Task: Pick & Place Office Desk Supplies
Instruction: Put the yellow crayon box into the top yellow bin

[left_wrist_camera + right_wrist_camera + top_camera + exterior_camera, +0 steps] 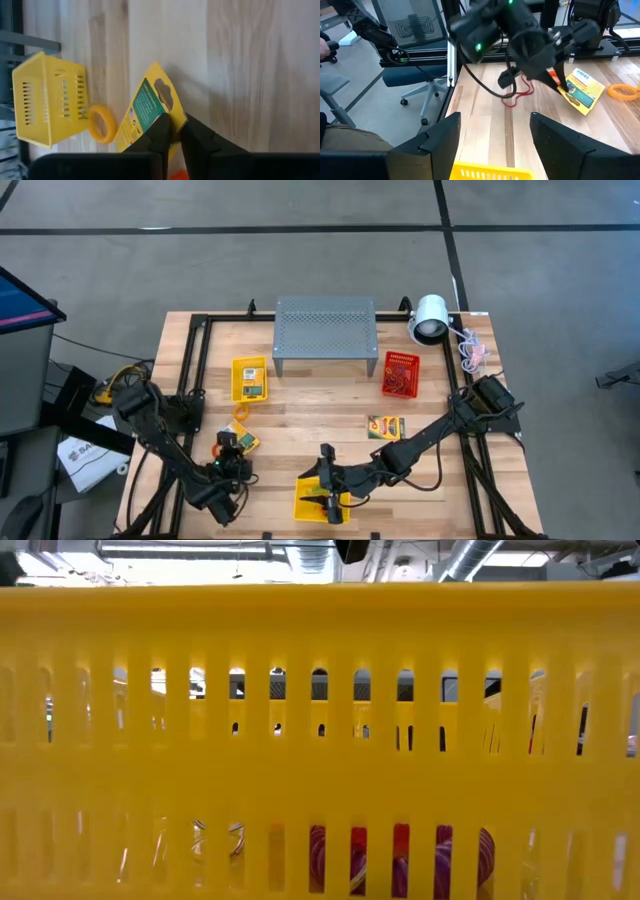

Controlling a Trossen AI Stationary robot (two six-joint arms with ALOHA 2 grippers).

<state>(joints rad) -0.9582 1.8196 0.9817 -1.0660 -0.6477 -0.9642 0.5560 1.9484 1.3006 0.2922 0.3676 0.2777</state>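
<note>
While left hand (pixel 172 132) pinches crayon box (pixel 145 112), right hand (pixel 492 135) spread wide above yellow basket (pixel 492 172).

A yellow basket (pixel 320 740) fills the whole low view, hiding the desk behind its slats. In the right wrist view, the bottom edge cuts off that basket (pixel 492 173). The red basket's (pixel 400 373) contents at centre right are too small to tell.

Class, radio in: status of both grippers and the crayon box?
Left gripper shut on crayon box, box tilted. Right gripper open above yellow basket. Red rubber band lies near the box.
</note>
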